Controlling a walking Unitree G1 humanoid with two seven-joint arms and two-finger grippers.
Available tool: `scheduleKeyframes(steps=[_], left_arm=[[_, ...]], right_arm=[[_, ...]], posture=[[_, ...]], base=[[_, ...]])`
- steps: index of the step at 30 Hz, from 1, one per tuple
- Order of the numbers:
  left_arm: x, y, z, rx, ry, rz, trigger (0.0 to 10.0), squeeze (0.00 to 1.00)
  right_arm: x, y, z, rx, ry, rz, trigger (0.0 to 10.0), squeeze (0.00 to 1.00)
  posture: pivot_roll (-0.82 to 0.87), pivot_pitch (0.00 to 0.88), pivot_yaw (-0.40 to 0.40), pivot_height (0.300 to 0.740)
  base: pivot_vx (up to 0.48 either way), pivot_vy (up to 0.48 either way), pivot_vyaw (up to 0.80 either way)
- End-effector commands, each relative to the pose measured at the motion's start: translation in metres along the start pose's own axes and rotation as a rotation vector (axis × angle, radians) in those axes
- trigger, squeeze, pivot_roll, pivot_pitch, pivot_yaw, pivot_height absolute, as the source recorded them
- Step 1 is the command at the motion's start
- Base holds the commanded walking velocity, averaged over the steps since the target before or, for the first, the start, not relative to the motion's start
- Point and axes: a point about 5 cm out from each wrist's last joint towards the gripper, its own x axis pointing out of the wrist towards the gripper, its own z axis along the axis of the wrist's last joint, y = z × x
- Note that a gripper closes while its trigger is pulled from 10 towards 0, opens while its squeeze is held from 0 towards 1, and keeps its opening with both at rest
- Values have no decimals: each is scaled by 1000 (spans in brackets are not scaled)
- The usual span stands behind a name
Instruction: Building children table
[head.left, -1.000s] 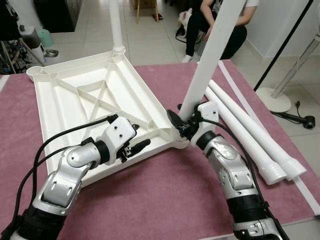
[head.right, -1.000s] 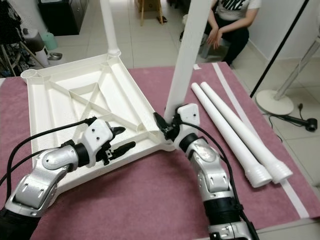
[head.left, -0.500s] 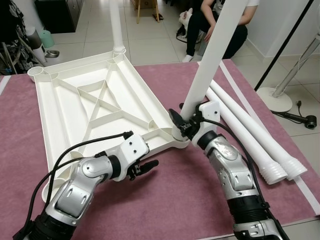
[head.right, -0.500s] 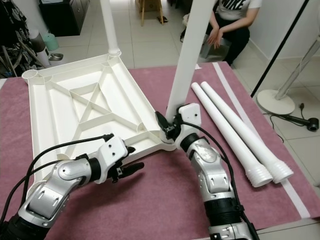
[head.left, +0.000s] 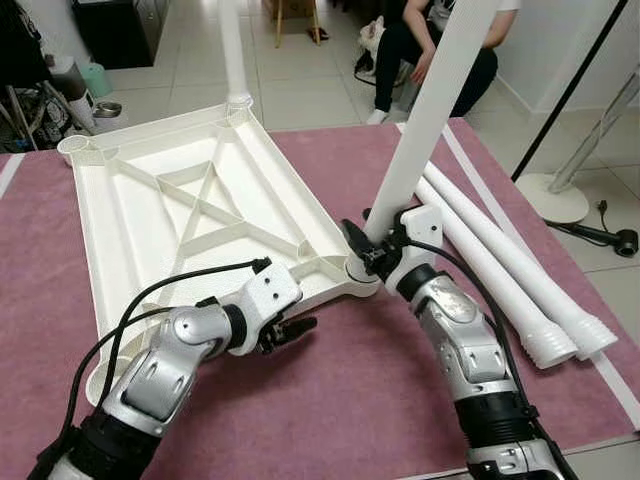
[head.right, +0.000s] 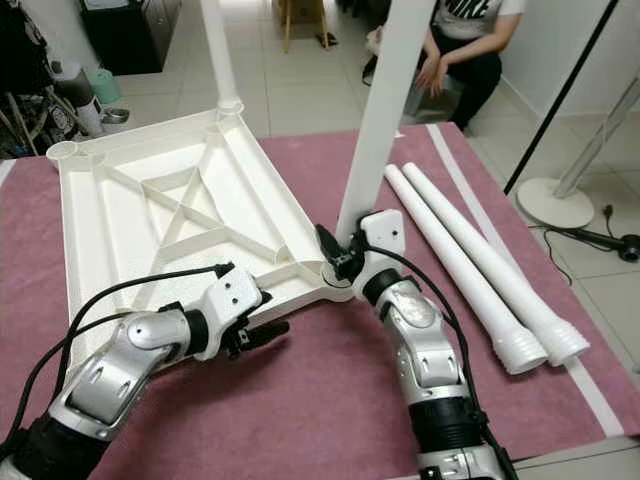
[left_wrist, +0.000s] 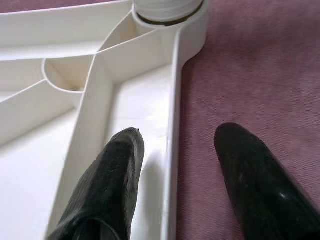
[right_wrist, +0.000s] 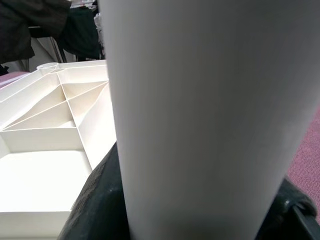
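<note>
A white tabletop (head.left: 180, 215) lies upside down on a mauve cloth. One leg (head.left: 232, 50) stands in its far corner. A second white leg (head.left: 425, 120) stands tilted in the near right corner socket (head.left: 358, 277), and my right gripper (head.left: 366, 250) is shut on its base; the right wrist view has this leg (right_wrist: 200, 125) close up with a black finger (right_wrist: 100, 200) beside it. My left gripper (head.left: 296, 330) is open at the tabletop's near rim (left_wrist: 173, 150). One finger (left_wrist: 112, 175) rests inside the rim, the other over the cloth.
Two loose white legs (head.left: 500, 270) lie on the cloth to the right. A person (head.left: 435, 45) sits on a low seat beyond the table. A white stand base (head.left: 550, 200) and a black pole (head.left: 575, 90) are off the right edge. Bowls (head.left: 100, 107) sit far left.
My left gripper has moved from over the tabletop's inside down to its near rim, closer to the right corner. The right gripper still holds the tilted leg in place.
</note>
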Motion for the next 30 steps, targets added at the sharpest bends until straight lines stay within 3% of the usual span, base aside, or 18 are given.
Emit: scheduleKeyframes(steps=[1,13,22,30], left_arm=[[-1,8,-4,-10,25,110,10000,0],[0,11,-3,-6,29,109,10000,0],[-2,11,-3,-1,36,109,10000,0],[-3,11,-4,-2,40,112,10000,0]], right_arm=[[1,1,-4,2,4,-5,10000,0],[6,8,-12,11,46,111,10000,0],[6,-2,-14,-39,114,257,10000,0],[0,-8,-13,10,129,420,10000,0]], posture=[[9,0,79,740],[15,0,90,740],[20,0,90,740],[26,0,92,740]], base=[[0,0,0],[0,0,0],[0,0,0],[0,0,0]])
